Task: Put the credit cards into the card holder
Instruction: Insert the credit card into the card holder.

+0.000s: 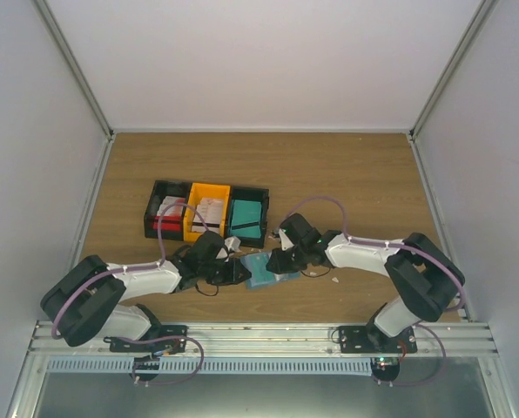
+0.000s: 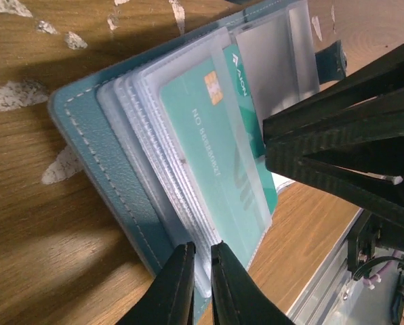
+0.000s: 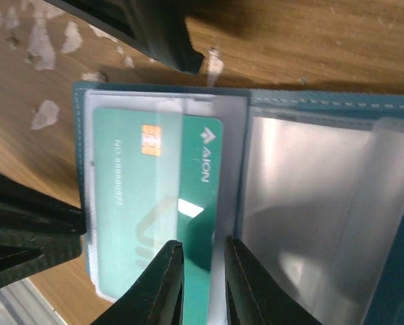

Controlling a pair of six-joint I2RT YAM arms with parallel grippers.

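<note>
Lying open like a book, the card holder [image 3: 304, 196] sits flat on the wood between our two arms, just in front of the row of bins [image 1: 209, 185]. We see a green card [image 3: 202, 169] most of the way into a clear sleeve on one leaf, its logo end poking out toward the spine. Our left gripper [image 2: 202, 247] has its fingers pressed together on the outer edge of that leaf, pinning sleeves and cover. Our right gripper [image 3: 202, 242] hovers over the card's exposed end with its fingers apart, gripping nothing.

We judge the card only part-seated, so the risk lies in the final push. If we press off-line, the card could jam against the sleeve's seam or buckle the thin plastic. A fingertip could also snag the sleeve mouth and lift it. Should the left pinch slip, the whole holder would skate on the smooth wood instead of taking the card.

Around it, the table [image 1: 364, 174] shows white flecks [image 2: 12, 95]. The bins hold more pale cards [image 1: 210, 209], and a teal block [image 1: 246, 212] fills the last. Plain white walls [image 1: 268, 61] close in three sides, and a metal rail [image 1: 259, 335] carries the arm bases.
</note>
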